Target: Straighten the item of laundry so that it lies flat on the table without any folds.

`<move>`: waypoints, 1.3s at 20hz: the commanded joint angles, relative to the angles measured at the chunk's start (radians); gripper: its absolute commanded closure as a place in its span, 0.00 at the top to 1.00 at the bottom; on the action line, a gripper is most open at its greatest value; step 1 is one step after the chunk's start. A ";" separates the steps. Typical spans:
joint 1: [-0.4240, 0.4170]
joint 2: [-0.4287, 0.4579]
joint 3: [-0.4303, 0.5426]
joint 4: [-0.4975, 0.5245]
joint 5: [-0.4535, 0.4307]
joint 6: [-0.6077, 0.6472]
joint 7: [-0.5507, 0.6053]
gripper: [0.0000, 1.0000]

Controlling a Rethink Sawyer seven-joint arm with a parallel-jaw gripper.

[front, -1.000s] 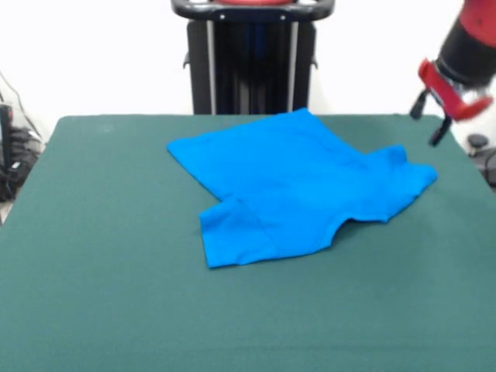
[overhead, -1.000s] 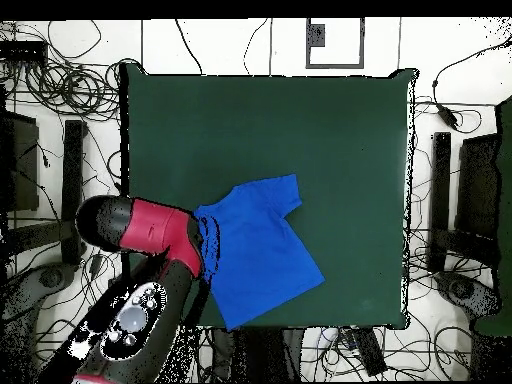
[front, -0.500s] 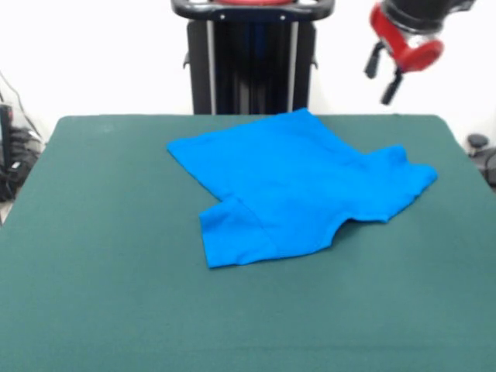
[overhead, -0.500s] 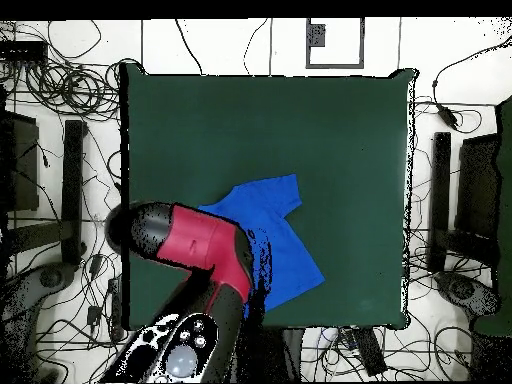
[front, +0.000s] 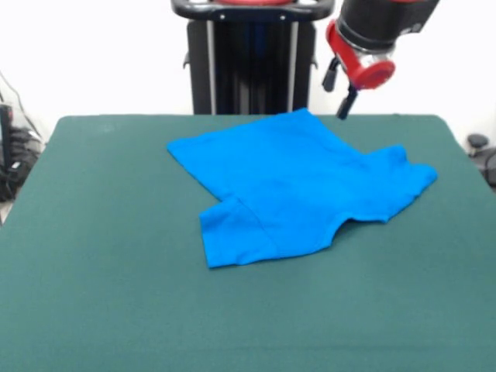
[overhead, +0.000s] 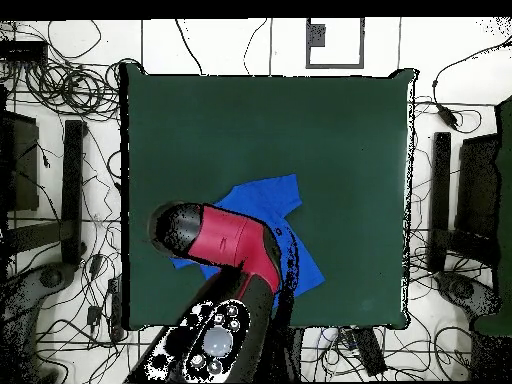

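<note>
The item of laundry (front: pixel 294 186), a bright blue T-shirt, lies crumpled on the dark green table (front: pixel 101 271), right of centre and towards the far edge. One sleeve is spread out flat at its near left corner, and another bunches at the right. My gripper (front: pixel 339 89) hangs in the air above the middle of the shirt, open, holding nothing and not touching the cloth. In the overhead view the red arm (overhead: pixel 235 245) covers the middle of the shirt (overhead: pixel 268 197), and the gripper is hidden beneath it.
The black pedestal (front: pixel 252 58) stands just behind the table's far edge. Loose cables (overhead: pixel 60 80) lie on the floor all around the table (overhead: pixel 300 130). Dark equipment (front: pixel 9 155) sits off the table's left side.
The arm has swung from above the table's right side to above the middle of the shirt, rising a little. The shirt has not moved.
</note>
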 commanded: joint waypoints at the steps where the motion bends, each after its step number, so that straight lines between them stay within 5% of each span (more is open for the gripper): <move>1: -0.004 0.083 0.180 0.077 -0.076 -0.106 -0.074 1.00; 26: -0.068 0.119 0.273 0.123 -0.178 -0.311 0.003 1.00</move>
